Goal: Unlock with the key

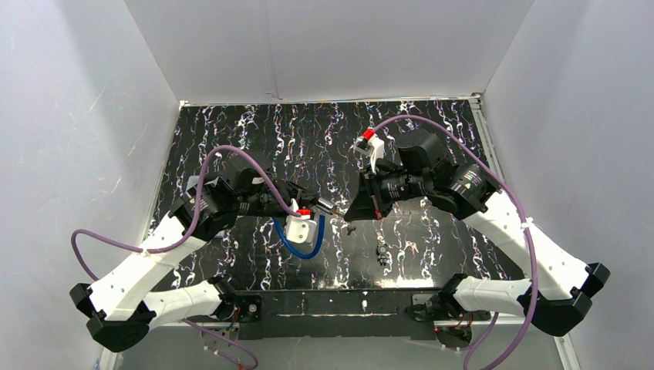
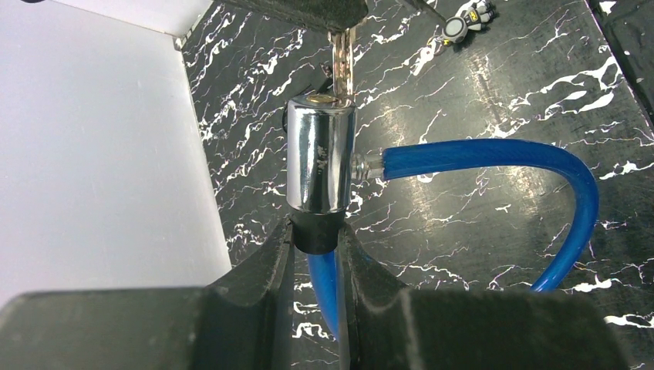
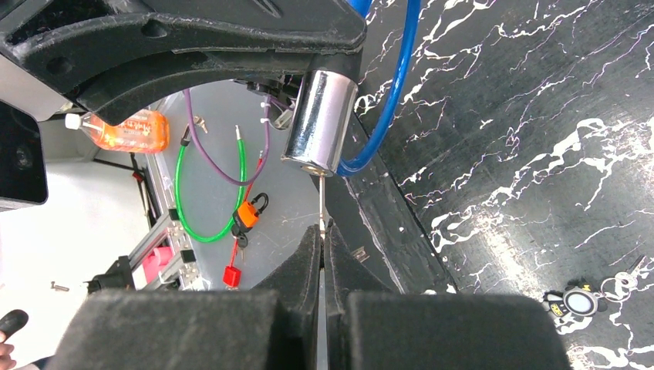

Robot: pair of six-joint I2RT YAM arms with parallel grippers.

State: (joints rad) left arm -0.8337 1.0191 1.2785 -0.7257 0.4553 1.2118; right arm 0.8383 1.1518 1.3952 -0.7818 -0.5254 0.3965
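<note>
The lock is a chrome cylinder (image 2: pixel 320 158) with a blue cable loop (image 2: pixel 493 154) leaving its side. My left gripper (image 2: pixel 316 235) is shut on the black collar at the cylinder's base and holds it above the table. A thin metal key (image 3: pixel 321 204) is pinched edge-on in my right gripper (image 3: pixel 321 231), which is shut on it. The key's tip meets the keyhole face of the lock (image 3: pixel 320 123). In the top view the left gripper (image 1: pixel 320 204) and right gripper (image 1: pixel 351 216) face each other over the middle of the table, with the cable (image 1: pixel 297 245) hanging below.
A small keyring charm (image 1: pixel 381 250) lies on the black marbled table (image 1: pixel 432 139) in front of the right arm. White walls close in three sides. Beyond the near edge, the right wrist view shows an orange padlock (image 3: pixel 247 213), a green cable (image 3: pixel 185 208) and an orange bottle (image 3: pixel 131 131).
</note>
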